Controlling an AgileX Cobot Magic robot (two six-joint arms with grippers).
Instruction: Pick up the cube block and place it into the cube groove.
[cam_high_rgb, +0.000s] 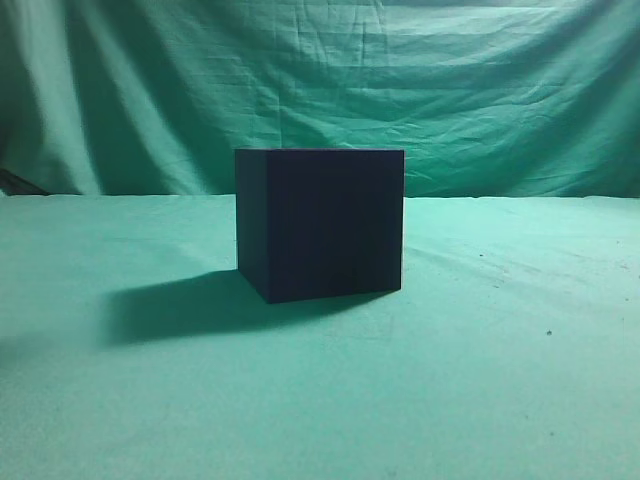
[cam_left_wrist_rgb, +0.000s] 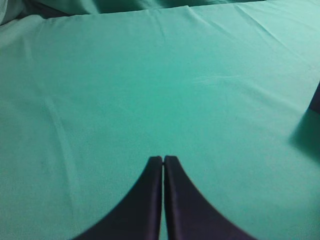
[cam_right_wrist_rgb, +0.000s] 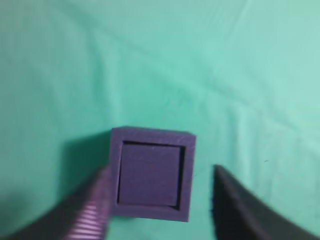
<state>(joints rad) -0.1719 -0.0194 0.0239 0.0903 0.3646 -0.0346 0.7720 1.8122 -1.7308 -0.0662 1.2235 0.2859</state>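
Note:
The cube groove (cam_high_rgb: 320, 222) is a large dark navy box standing on the green cloth at the middle of the exterior view. From above, in the right wrist view, its purple rim (cam_right_wrist_rgb: 150, 134) frames a square recess. The cube block (cam_right_wrist_rgb: 149, 174) sits inside that recess, its purplish top face up, with thin dark gaps along the top and right sides. My right gripper (cam_right_wrist_rgb: 160, 172) is open above the box, one finger on each side, holding nothing. My left gripper (cam_left_wrist_rgb: 163, 159) is shut and empty over bare cloth. Neither gripper shows in the exterior view.
Green cloth (cam_high_rgb: 500, 380) covers the table and hangs as a backdrop. The box casts a shadow (cam_high_rgb: 180, 305) to its left. A dark corner of the box (cam_left_wrist_rgb: 316, 97) shows at the right edge of the left wrist view.

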